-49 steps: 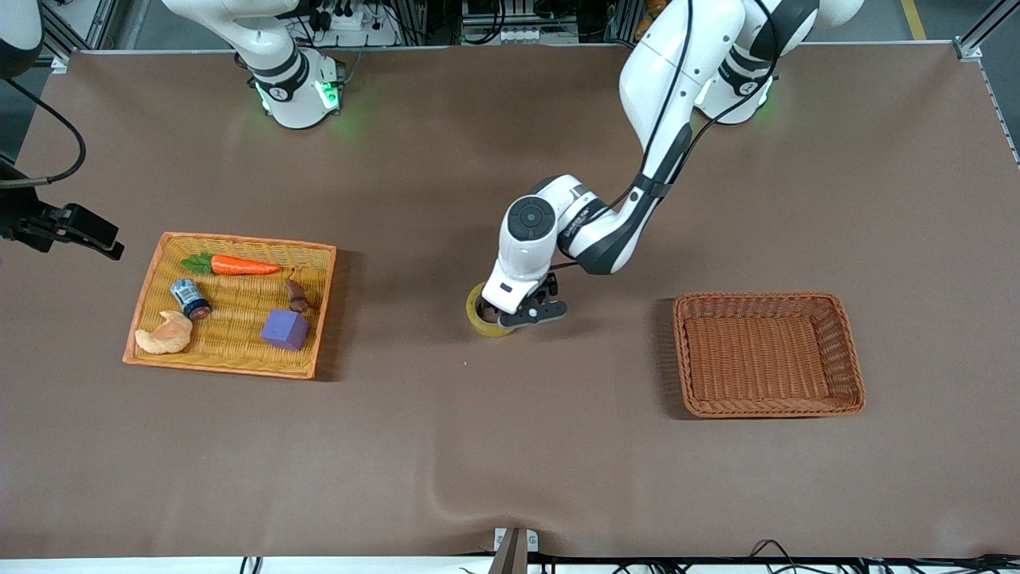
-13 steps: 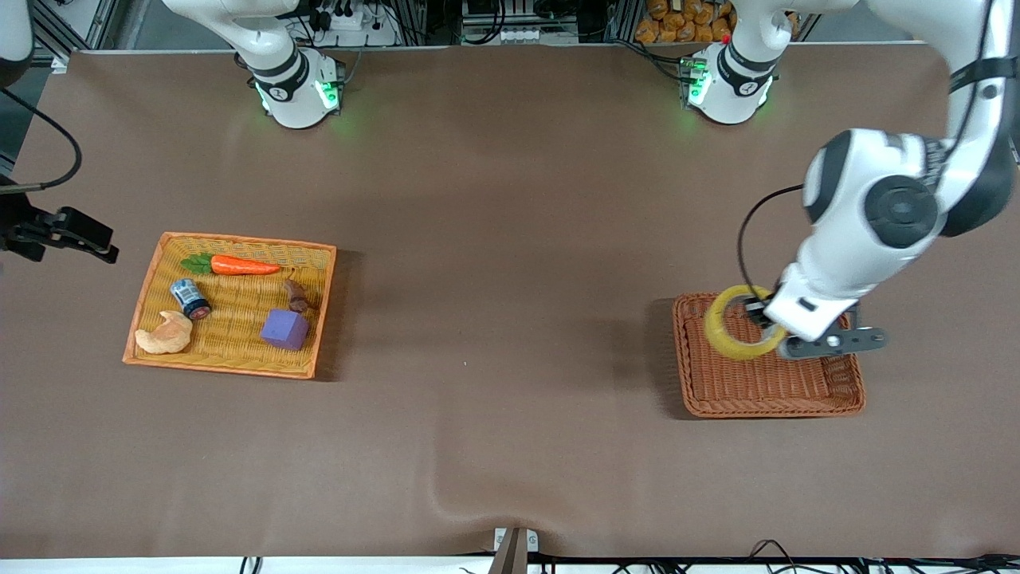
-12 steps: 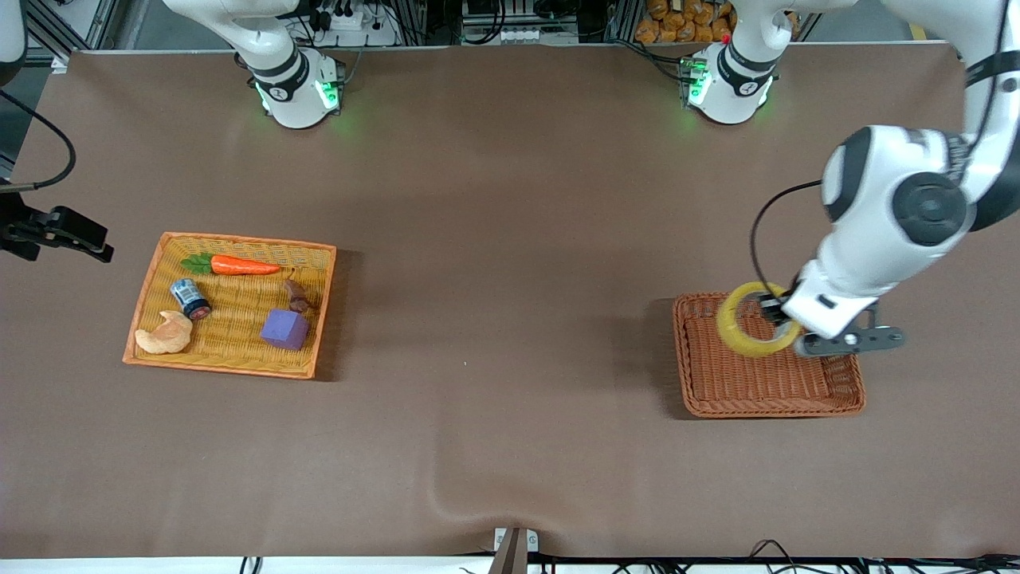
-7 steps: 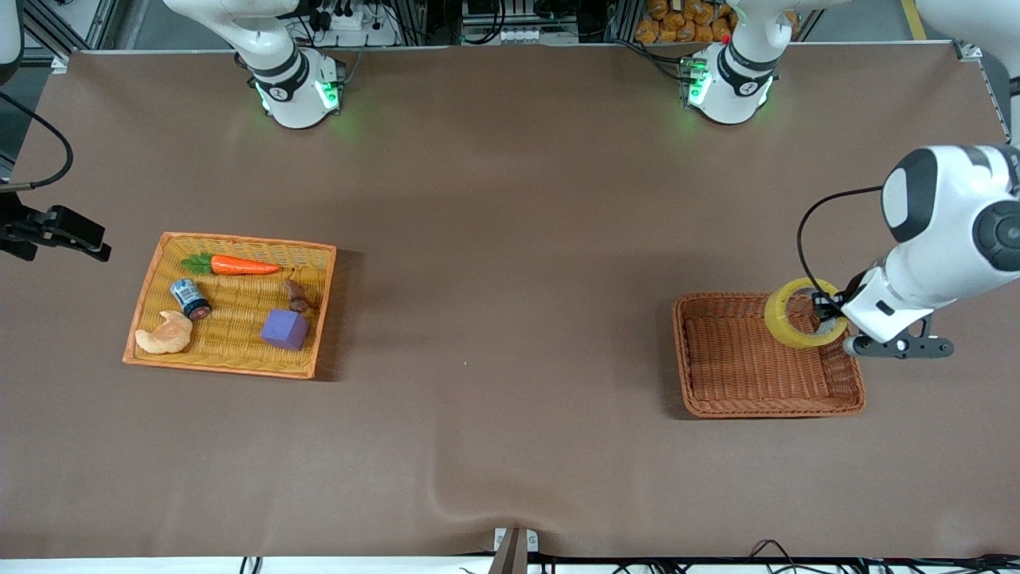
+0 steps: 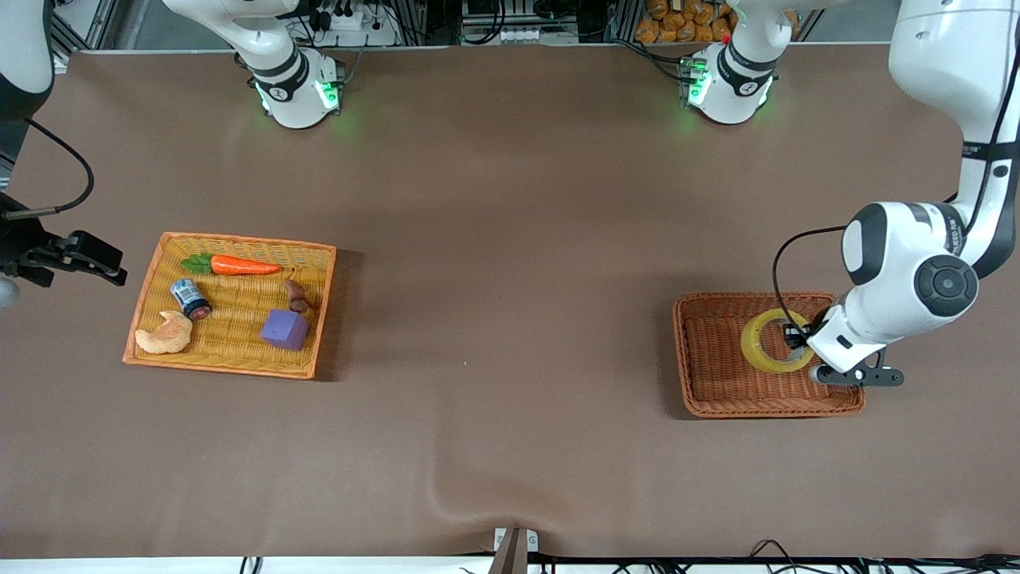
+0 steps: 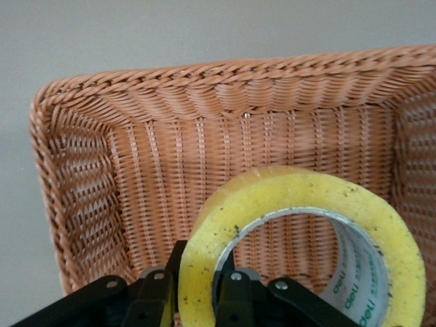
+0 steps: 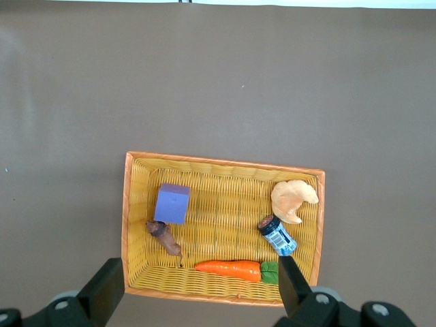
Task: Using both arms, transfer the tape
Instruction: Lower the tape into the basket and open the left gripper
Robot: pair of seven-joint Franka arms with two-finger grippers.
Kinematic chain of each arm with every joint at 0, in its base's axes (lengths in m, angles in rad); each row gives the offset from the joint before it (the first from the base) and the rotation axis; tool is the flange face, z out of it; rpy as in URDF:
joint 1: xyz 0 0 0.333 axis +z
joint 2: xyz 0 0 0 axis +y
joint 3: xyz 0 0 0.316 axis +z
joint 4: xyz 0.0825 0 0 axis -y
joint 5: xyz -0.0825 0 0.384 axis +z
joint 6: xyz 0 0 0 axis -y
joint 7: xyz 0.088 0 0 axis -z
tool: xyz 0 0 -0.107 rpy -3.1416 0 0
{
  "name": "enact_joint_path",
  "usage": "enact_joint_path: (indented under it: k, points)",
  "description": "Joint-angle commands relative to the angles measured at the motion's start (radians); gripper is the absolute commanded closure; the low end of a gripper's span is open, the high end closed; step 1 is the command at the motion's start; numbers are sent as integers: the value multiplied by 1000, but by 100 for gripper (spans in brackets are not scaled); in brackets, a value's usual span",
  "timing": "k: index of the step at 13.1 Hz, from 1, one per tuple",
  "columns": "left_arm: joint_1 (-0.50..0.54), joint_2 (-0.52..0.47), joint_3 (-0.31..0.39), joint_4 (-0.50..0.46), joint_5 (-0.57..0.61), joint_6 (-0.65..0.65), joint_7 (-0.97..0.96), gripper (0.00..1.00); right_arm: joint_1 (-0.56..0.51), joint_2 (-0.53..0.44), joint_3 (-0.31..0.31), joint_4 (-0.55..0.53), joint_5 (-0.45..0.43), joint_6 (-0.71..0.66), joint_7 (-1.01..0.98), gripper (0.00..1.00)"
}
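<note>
You're looking at a robotics lab: two white arms bolted along one edge of a brown-covered table (image 5: 510, 199), aluminium framing (image 5: 984, 28) at its corners, power strips (image 5: 351, 20) and cables (image 5: 773, 550) past its edges.

"deli" on tape (image 6: 354, 289) core

2 arms (image 5: 908, 271), 2 baskets (image 5: 687, 351), 1 tape (image 5: 771, 341), 1 carrot (image 5: 243, 265), 1 can (image 5: 190, 298), 1 cube (image 5: 285, 328), 1 croissant (image 5: 165, 335)
</note>
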Motion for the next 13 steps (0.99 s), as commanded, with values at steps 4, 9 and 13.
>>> enact_joint_path:
  k: [4, 9, 13]
  points:
    - [17, 56, -4, 2, -19, 46, -4, 100, -36, 1, -6, -3, -12, -42, 3, 0]
    - [15, 90, -2, 3, -14, 46, -18, 100, -21, -11, -3, -3, -15, -103, 21, 0]
    - [12, 120, -2, 22, -6, 75, -18, 100, -25, -28, -5, 7, -18, -100, 12, 0]
